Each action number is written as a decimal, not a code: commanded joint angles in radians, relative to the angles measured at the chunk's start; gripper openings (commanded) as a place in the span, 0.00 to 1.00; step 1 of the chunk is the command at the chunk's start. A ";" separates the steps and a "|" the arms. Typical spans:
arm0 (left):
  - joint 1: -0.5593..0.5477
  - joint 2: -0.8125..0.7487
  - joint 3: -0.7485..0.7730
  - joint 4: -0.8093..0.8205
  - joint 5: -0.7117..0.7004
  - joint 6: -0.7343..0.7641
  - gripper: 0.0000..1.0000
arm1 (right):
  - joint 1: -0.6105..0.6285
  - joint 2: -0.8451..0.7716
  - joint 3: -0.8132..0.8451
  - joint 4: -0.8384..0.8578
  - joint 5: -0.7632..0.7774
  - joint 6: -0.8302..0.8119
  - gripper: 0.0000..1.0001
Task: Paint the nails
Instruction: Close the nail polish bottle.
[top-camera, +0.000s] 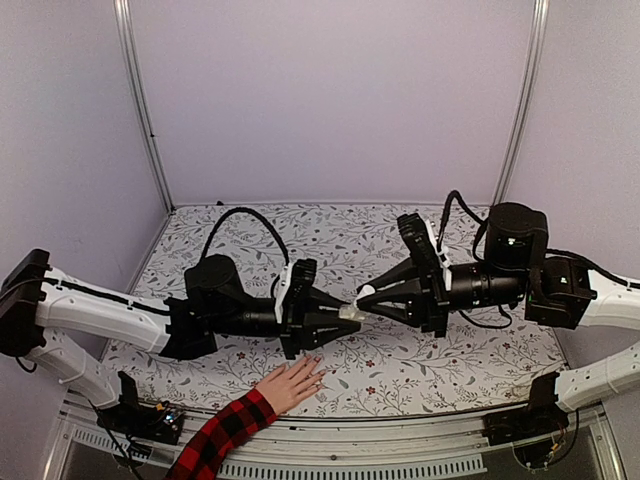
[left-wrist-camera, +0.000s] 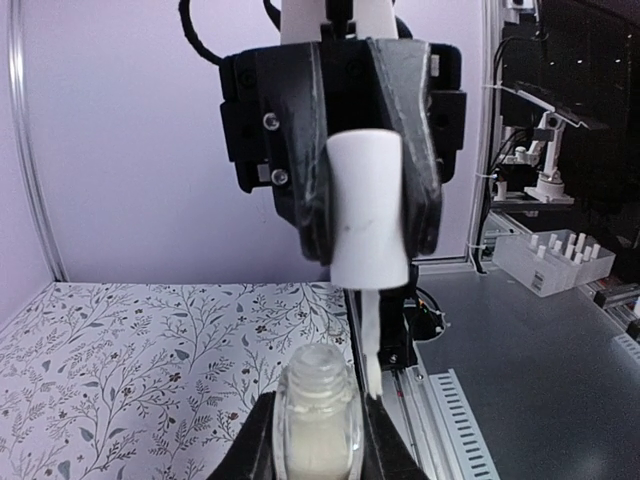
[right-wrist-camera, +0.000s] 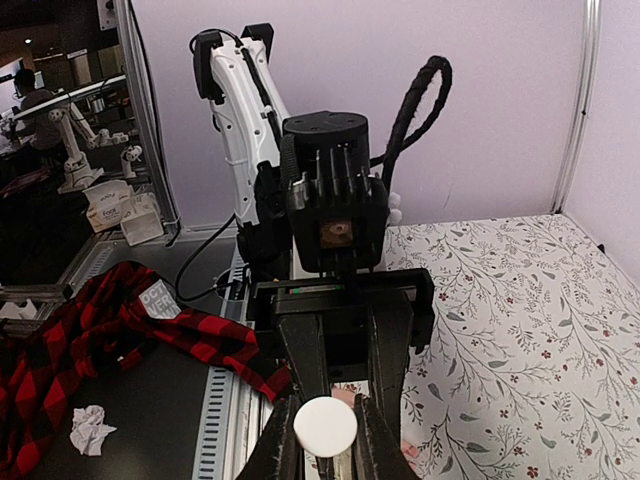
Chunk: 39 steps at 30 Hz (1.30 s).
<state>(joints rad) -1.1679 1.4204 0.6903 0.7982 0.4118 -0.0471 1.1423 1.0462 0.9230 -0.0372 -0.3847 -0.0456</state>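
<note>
Closest to the left wrist camera stands the bottle (left-wrist-camera: 318, 432), a small clear one with its threaded neck uncovered. The left gripper (top-camera: 345, 316) is clamped tight on its sides and holds it upright over the middle of the desk (top-camera: 330, 235). Facing it, the right gripper (top-camera: 365, 295) is closed just as firmly on the white cap (left-wrist-camera: 367, 210). The brush (left-wrist-camera: 370, 345) hangs from the cap, and its stem seems to run down just beside the neck on the right rather than inside it.

The hand (top-camera: 292, 383) lies flat at the desk's near edge, left of centre and almost under the left gripper. Its plaid sleeve (top-camera: 225, 432) trails off over that edge. The nails (top-camera: 318, 360) point towards the far right corner and are too small here to show whether any carries polish.

I judge the step in hand to be loading the brush and carrying it to the first nail. To do it well:

- Draw the bristles across the rim of the neck so that no drop hangs from them.
- Hold the bottle level and out of the brush's path.
- Bring the cap down slowly towards the near edge, stem nearly upright, and land lightly on one nail.
- Stroke from base to tip without pressing on the finger.

The main risks are a drip on the skin or the patterned cover, and the left arm crowding the hand beneath it.
</note>
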 joint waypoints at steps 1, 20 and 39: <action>-0.021 0.019 0.035 -0.005 0.021 0.027 0.00 | -0.005 0.002 0.021 -0.007 -0.018 -0.020 0.00; -0.021 0.014 0.040 -0.035 -0.006 0.043 0.00 | -0.006 -0.050 0.027 -0.067 0.078 -0.053 0.00; -0.020 0.017 0.044 -0.042 -0.003 0.043 0.00 | -0.005 -0.047 0.027 -0.064 0.119 -0.063 0.00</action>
<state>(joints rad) -1.1732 1.4422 0.7044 0.7547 0.4103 -0.0147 1.1423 1.0107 0.9245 -0.1078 -0.2852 -0.0982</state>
